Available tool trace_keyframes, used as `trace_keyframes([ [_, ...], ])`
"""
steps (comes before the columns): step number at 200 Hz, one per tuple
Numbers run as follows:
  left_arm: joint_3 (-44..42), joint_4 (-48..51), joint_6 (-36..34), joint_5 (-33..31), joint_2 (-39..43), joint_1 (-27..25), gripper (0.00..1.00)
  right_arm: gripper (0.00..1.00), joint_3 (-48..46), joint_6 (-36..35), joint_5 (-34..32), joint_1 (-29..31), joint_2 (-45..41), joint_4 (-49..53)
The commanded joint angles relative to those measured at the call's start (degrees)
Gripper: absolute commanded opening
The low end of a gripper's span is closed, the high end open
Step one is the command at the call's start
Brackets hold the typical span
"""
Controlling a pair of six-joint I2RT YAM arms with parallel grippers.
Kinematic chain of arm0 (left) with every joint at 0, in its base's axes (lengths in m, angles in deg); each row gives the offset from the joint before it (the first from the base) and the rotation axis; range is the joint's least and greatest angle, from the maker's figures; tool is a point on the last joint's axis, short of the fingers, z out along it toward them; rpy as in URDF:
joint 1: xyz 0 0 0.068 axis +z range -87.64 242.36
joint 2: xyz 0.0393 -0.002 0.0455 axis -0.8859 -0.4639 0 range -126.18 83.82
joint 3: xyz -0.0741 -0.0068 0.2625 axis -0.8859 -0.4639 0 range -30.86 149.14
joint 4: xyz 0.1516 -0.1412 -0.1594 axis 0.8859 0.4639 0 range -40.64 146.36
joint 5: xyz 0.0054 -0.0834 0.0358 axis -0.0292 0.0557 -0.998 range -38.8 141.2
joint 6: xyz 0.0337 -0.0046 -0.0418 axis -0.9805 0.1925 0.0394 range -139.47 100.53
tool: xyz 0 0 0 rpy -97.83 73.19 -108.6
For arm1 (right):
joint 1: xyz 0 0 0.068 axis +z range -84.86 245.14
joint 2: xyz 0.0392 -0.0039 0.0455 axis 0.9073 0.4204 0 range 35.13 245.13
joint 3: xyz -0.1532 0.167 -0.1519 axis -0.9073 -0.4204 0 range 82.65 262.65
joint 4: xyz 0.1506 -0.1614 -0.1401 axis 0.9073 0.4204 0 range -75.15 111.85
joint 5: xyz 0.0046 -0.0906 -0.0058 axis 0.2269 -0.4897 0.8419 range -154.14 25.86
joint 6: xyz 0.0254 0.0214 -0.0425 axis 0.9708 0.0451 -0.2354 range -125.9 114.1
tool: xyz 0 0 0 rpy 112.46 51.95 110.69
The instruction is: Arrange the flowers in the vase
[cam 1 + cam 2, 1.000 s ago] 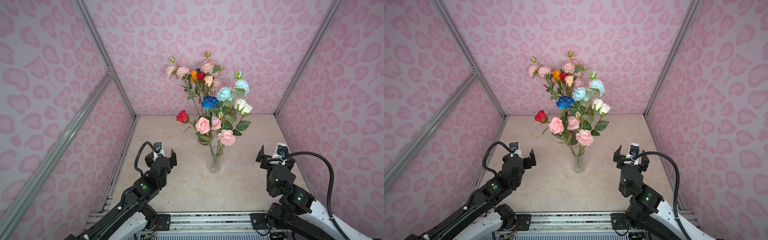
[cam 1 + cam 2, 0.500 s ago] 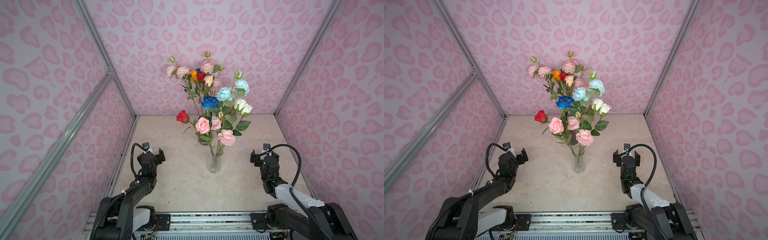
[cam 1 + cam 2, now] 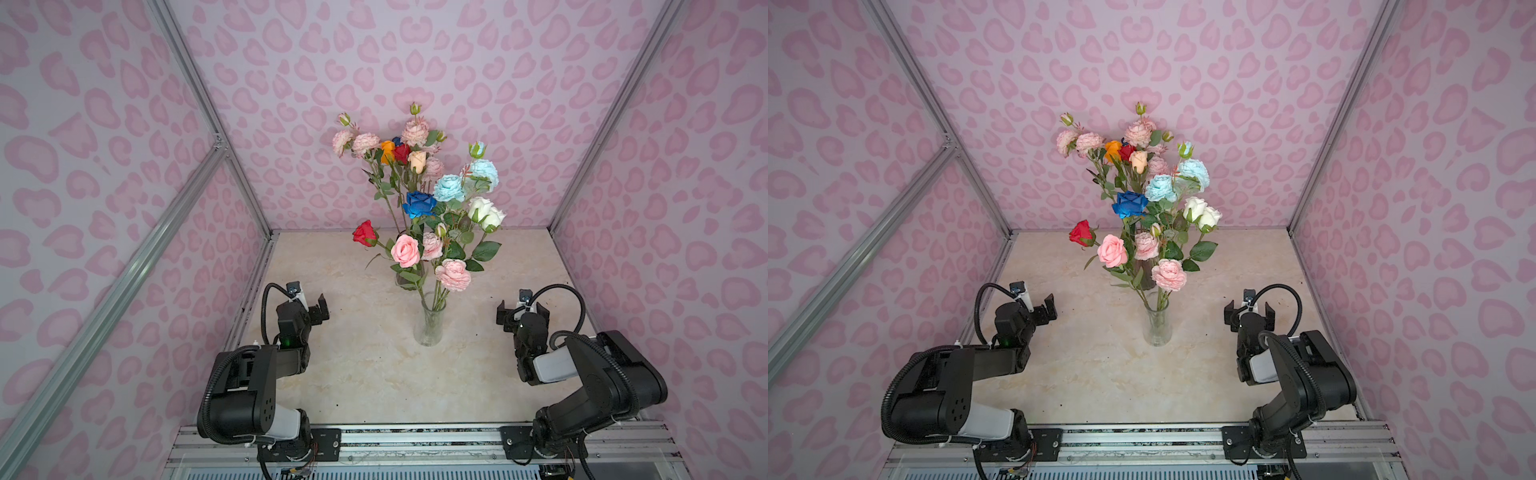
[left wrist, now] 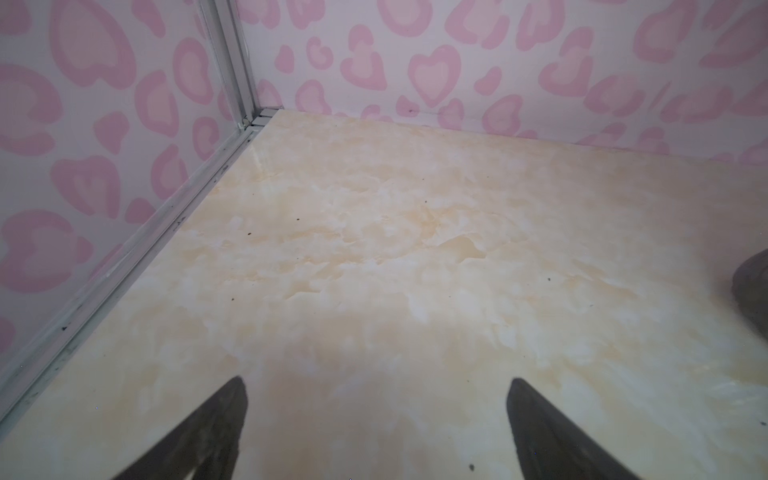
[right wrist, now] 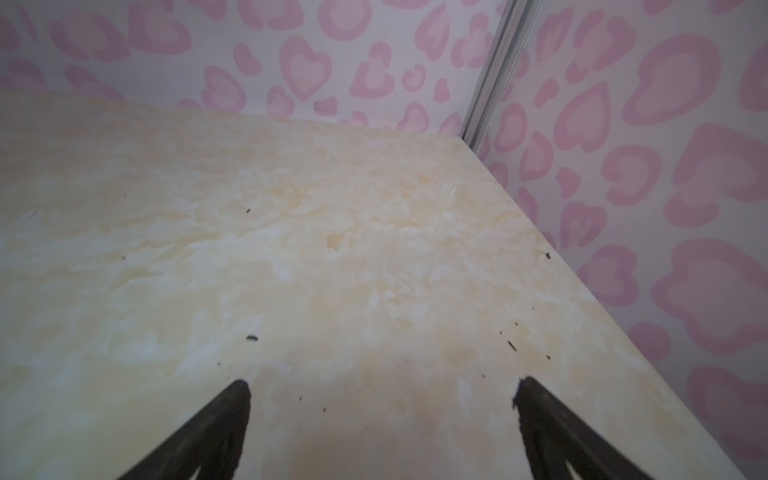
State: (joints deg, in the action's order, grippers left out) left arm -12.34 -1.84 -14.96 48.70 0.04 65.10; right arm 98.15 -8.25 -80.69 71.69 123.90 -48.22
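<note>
1. While both arms lie folded low toward the front edge of the counter (image 3: 374, 374), the flowers (image 3: 419, 203) (image 3: 1129, 204) stand bunched over its middle, in both top views.
2. Stems of the lower heads drop into a clear glass vase (image 3: 430, 326) (image 3: 1157, 328), which stands upright near the middle of the counter. Pink, red, white, light blue and dark blue heads fan out above it.
3. Behind that vase a darker vessel (image 3: 1148, 278) shows partly through the leaves. Whether the taller stems rise from it I cannot tell.
4. The left fingers (image 3: 322, 306) are spread wide and grip nothing. They sit low near the counter's left edge, well apart from the vase and from every stem.
5. From the left wrist view, two dark fingertips (image 4: 208, 436) frame only bare counter and face the far left corner, where the pink-patterned walls (image 4: 104, 124) meet. A dark blur at that picture's border is too vague to name.
6. The right fingers (image 3: 501, 319) are likewise spread wide and grip nothing, near the counter's right edge and well apart from the vase.
7. The right wrist view shows the tips with bare, speckled counter between them, facing the far right corner.
8. The vase stands between the two pairs of fingers and touches neither; the flower heads rise well above both.
</note>
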Motion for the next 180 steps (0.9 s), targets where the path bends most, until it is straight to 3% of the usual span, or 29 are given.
trace_keyframes([
  [1,0.53,-4.07,-0.72,-1.57,-0.43,-1.00,0.98,1.00,4.08,3.29,6.15,-3.61,0.14,6.58],
  [14,0.63,-3.95,-0.94,-2.24,-0.35,-1.39,0.98,1.00,4.57,3.96,9.85,-5.57,-0.60,8.87],
  [180,0.69,-3.82,-1.27,-3.38,-0.45,-1.99,0.98,1.00,4.75,3.40,10.16,-5.48,-0.72,9.12],
])
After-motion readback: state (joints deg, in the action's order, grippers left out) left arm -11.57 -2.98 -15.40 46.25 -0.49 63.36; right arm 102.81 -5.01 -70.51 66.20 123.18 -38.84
